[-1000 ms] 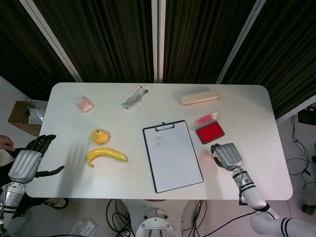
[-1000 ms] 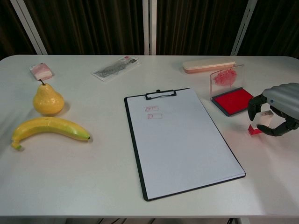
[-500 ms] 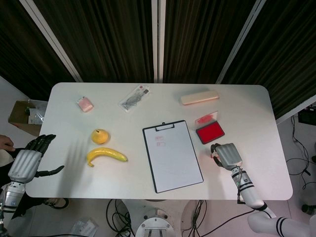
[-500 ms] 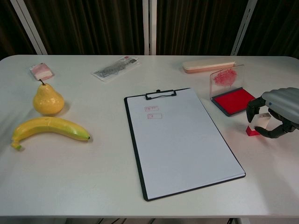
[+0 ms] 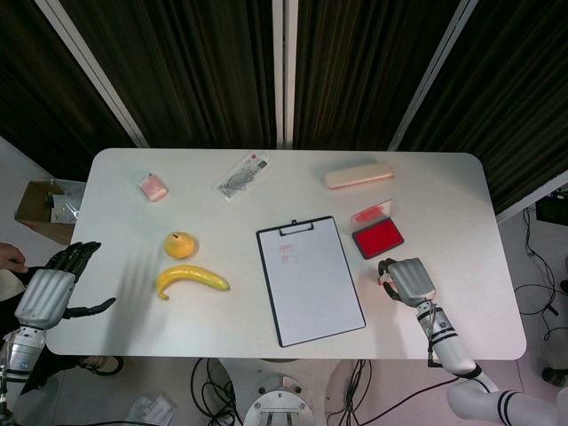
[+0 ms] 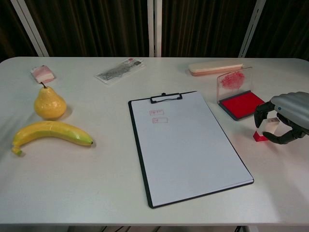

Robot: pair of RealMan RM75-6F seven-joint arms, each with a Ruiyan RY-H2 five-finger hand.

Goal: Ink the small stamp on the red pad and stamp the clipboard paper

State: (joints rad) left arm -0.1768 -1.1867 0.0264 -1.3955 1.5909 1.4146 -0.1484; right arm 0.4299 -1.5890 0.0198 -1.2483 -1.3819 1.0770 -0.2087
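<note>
Red base and white body of the small stamp [image 6: 267, 130] show only partly, hidden behind my right hand [image 6: 286, 116], whose curled fingers [image 6: 261, 112] grip it on the table, just beside the red pad [image 6: 241, 103]. My left hand [image 5: 49, 288] hangs off-table, fingers spread.

White counter before dark curtains

The counter [image 5: 461, 191] has rounded corners and a plain matte top under even light. Behind it hang dark pleated curtains [image 5: 204, 71] crossed by pale slanted bars [image 5: 89, 71]. Left of the counter a cardboard box [image 5: 35, 209] sits on the floor; cables [image 5: 537, 266] trail on the floor to its right.
</note>
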